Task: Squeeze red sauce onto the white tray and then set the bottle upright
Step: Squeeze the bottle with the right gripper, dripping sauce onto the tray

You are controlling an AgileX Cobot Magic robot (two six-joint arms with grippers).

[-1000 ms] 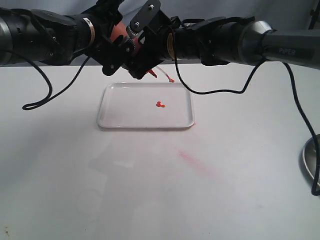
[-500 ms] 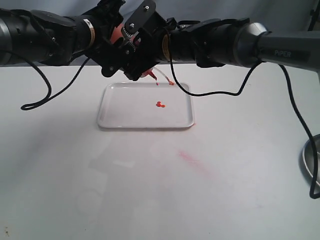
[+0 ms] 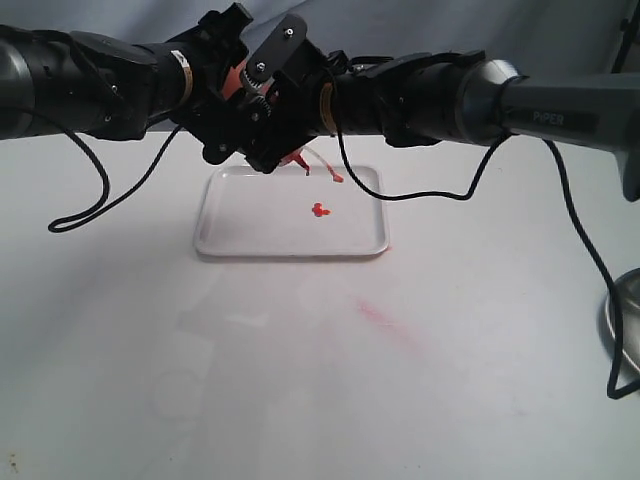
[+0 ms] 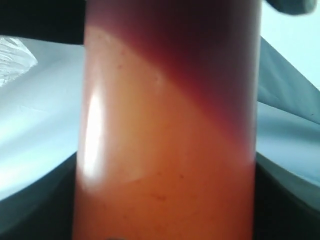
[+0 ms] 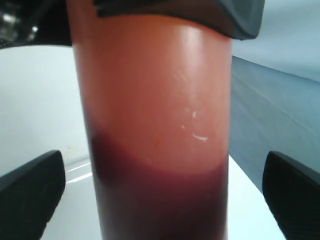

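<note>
The counter (image 3: 300, 400) is carrying the white tray (image 3: 290, 250) near its far middle. Both arms are reaching in from either side and meeting just above the tray's far rim.

Between them the bottle (image 4: 165, 150) is hanging in the air on a slant. Its long axis is running from the base, up and back among the arms, down to the nozzle (image 3: 300, 160). The nozzle is pointing at the tray's far edge, with the small tethered cap (image 3: 337, 177) dangling just beside it.

The left tool (image 3: 228, 90) is clamping the bottle's body and appears to be carrying all of its weight. The right tool (image 5: 162, 195) is standing wide, with one dark finger (image 5: 30, 195) showing on each side of the bottle and clear gaps between.

The red sauce (image 3: 320, 210) is already sitting as a small cluster of blobs near the tray's middle, below and nearer the camera than the nozzle.

Since the left tool is the one gripping, standing the bottle up is probably going to fall to it. That means swinging the nozzle upward until the axis is vertical, then lowering the base to the counter.
</note>
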